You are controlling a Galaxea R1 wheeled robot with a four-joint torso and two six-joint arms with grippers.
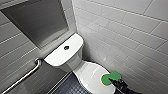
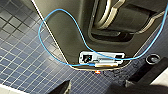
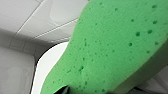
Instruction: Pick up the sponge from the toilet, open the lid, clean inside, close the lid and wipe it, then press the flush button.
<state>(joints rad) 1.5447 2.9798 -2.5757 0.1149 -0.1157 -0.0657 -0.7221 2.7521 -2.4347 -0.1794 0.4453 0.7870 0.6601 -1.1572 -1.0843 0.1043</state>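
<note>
Green sponge (image 3: 112, 47) sits clamped in the right gripper (image 1: 112, 81) at the edge of the closed lid (image 1: 91, 75); whether the left gripper (image 2: 98, 88) is open cannot be told.

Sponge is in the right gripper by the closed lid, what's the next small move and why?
Probably ease the right gripper inward until the sponge meets the lid: the lid lies shut, the sponge sits at its rim, and opening or wiping both start there.
</note>
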